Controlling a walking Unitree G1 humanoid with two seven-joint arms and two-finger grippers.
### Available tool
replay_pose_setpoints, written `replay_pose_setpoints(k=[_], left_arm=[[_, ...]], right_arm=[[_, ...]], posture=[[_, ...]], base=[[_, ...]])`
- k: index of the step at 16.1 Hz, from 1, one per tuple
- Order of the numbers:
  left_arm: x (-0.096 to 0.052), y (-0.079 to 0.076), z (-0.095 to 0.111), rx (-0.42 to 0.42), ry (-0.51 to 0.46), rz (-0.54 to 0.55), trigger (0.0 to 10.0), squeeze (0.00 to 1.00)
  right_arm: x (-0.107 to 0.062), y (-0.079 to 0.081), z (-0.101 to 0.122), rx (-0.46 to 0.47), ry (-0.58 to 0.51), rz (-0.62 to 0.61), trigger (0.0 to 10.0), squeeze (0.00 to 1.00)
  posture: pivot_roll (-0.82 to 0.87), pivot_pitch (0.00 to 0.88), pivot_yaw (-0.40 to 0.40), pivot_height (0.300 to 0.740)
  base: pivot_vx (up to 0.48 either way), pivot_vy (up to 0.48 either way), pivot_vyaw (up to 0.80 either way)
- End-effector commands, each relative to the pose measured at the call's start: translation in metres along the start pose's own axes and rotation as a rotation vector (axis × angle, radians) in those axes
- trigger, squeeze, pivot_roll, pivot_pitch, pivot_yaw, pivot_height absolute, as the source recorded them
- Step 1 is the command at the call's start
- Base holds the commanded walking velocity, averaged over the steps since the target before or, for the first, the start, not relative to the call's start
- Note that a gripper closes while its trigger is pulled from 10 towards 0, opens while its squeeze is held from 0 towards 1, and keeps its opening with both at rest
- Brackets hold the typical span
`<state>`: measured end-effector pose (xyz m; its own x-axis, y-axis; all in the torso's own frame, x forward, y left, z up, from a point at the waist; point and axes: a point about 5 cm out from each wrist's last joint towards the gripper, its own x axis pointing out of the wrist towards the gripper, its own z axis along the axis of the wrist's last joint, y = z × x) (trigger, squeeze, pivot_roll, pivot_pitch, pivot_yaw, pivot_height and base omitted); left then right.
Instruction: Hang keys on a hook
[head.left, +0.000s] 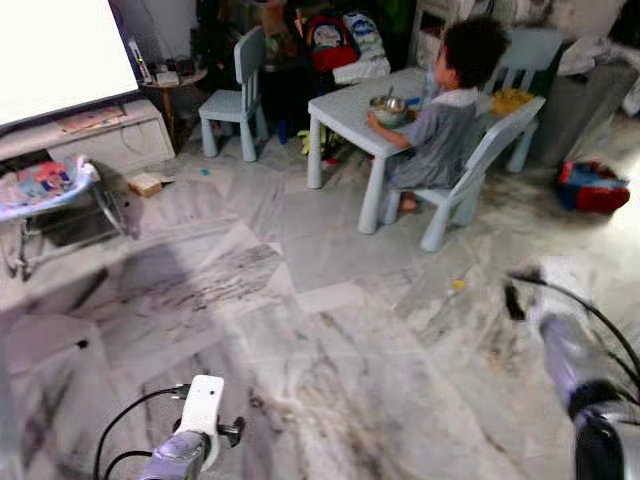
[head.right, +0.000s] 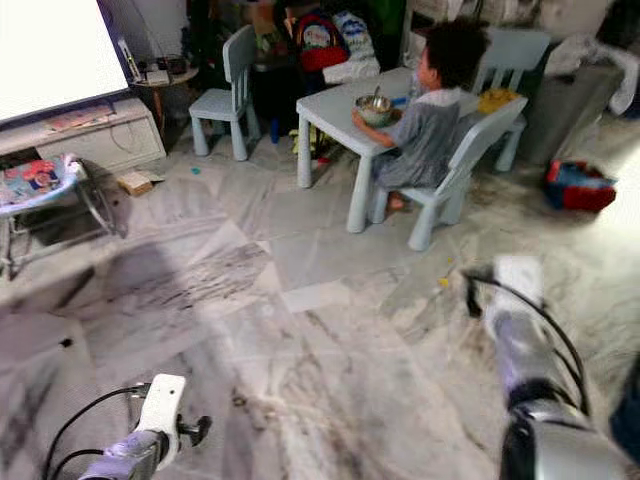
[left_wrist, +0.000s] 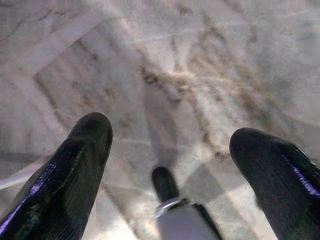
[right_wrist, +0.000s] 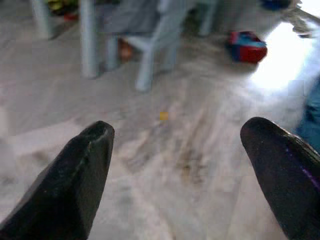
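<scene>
Left eye view, marble floor (head.left: 330, 330), table (head.left: 345, 105) ahead

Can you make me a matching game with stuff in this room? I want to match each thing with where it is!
Things:
1. bowl
2. red and blue toy
3. empty chair
4. small yellow bit

Places:
A. on the floor, off to the right of the table
B. on the little table, in front of the seated person
C. on the floor, near the robot's right arm
D. left of the table

Pairs: 1-B, 2-A, 3-D, 4-C
</scene>
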<state>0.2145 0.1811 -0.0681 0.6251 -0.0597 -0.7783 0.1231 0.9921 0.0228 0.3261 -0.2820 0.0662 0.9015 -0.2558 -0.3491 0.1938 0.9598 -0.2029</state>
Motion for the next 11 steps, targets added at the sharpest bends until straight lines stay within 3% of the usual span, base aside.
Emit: replay_pose_setpoints(k=[1,3,6,7,11], left_arm=[[0.000,0.002,0.004,0.001,-0.013,0.013,10.0,0.00],[0.000,0.004,0.004,0.015,-0.007,0.011,10.0,0.00],[0.000,0.004,0.003,0.040,0.010,0.004,10.0,0.00],[0.000,0.005,0.002,0.042,0.024,0.010,10.0,0.00],[0.000,0.006,-0.002,0.053,0.082,-0.006,10.0,0.00]], right_arm=[[-0.005,0.012,-0.026,-0.009,0.106,0.042,10.0,0.00],[-0.008,0.016,-0.037,0.046,0.154,0.051,10.0,0.00],[-0.027,0.033,-0.085,0.084,0.315,0.063,10.0,0.00],[-0.043,0.050,-0.113,0.084,0.417,0.115,10.0,0.00],[-0.070,0.090,-0.146,0.098,0.519,0.258,10.0,0.00]], posture=[[-0.08,0.000,-0.007,0.740],[-0.08,0.000,0.005,0.740],[-0.06,0.000,0.013,0.740],[-0.05,0.000,0.014,0.740],[-0.03,0.000,0.002,0.740]], base=[[0.000,0.000,0.00],[0.000,0.000,0.00],[0.000,0.000,0.00],[0.000,0.000,0.00],[0.000,0.000,0.00]])
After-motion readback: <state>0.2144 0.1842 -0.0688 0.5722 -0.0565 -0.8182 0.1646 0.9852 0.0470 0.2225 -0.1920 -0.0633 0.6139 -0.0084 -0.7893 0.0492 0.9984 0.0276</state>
